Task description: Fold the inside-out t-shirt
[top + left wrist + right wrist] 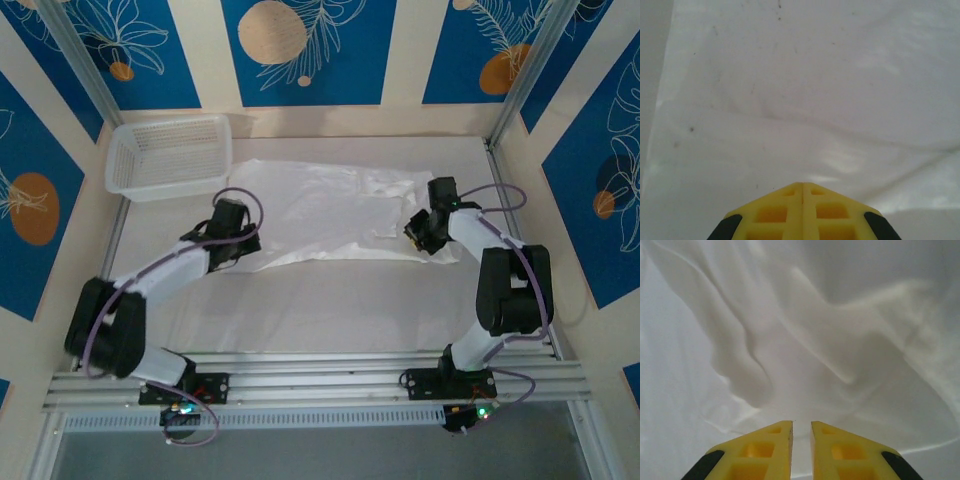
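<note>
Nearly flat shirt, a gripper at each end

From above, the inside-out t-shirt lies spread across the far half of the table, just right of the white mesh basket. The left gripper sits at its near left edge, the right gripper on its rumpled right end.

At the left wrist, the yellow fingers are pressed together over smooth cloth; whether fabric is nipped, I cannot tell.

At the right wrist, the fingers stand a narrow slot apart above soft folds.
</note>
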### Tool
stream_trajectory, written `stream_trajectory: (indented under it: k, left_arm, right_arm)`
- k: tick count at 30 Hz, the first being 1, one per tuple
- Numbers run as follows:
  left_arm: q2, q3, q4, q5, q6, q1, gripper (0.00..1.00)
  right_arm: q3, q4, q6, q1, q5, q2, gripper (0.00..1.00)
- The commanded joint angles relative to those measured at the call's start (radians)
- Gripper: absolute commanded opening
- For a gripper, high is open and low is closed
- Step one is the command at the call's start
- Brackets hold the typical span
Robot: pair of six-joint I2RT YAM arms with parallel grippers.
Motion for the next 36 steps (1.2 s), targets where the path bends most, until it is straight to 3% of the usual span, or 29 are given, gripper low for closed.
stream_trajectory:
  k: [1, 6, 16, 22, 24, 26, 28, 31, 34, 36]
  left_arm:
    - [0.096, 0.039, -0.090, -0.134, -0.028, -0.003, 0.00]
    - [0.109, -0.055, -0.021, -0.175, -0.033, 0.018, 0.00]
    - [0.146, -0.087, -0.076, -0.224, -0.095, 0.149, 0.03]
    - [0.112, -0.107, -0.048, -0.195, -0.066, 0.190, 0.03]
    - [0.062, -0.116, -0.017, -0.123, -0.021, 0.190, 0.04]
    - [0.002, -0.120, 0.008, -0.016, -0.001, 0.181, 0.08]
    - [-0.052, -0.107, 0.031, 0.056, 0.012, 0.135, 0.13]
    - [-0.047, -0.044, 0.014, 0.000, 0.005, 0.041, 0.19]
    - [0.045, 0.010, 0.018, -0.055, -0.029, 0.021, 0.08]
    - [0.130, 0.043, 0.036, -0.073, -0.020, 0.021, 0.00]
  right_arm:
    - [-0.044, 0.022, -0.005, -0.017, 0.042, -0.032, 0.20]
    - [-0.093, 0.009, -0.048, -0.091, 0.095, -0.072, 0.36]
    - [-0.176, 0.025, -0.073, -0.268, -0.019, -0.064, 0.34]
    - [-0.180, -0.005, -0.121, -0.329, -0.029, -0.118, 0.34]
    - [-0.166, -0.012, -0.152, -0.335, -0.061, -0.143, 0.28]
    - [-0.140, -0.041, -0.172, -0.290, -0.054, -0.185, 0.25]
    - [-0.121, -0.046, -0.176, -0.184, -0.013, -0.238, 0.25]
    - [-0.118, 0.011, -0.117, -0.046, -0.013, -0.254, 0.18]
    - [-0.118, 0.086, -0.050, 0.040, -0.008, -0.185, 0.01]
    - [-0.084, 0.102, -0.062, 0.078, 0.000, -0.099, 0.00]
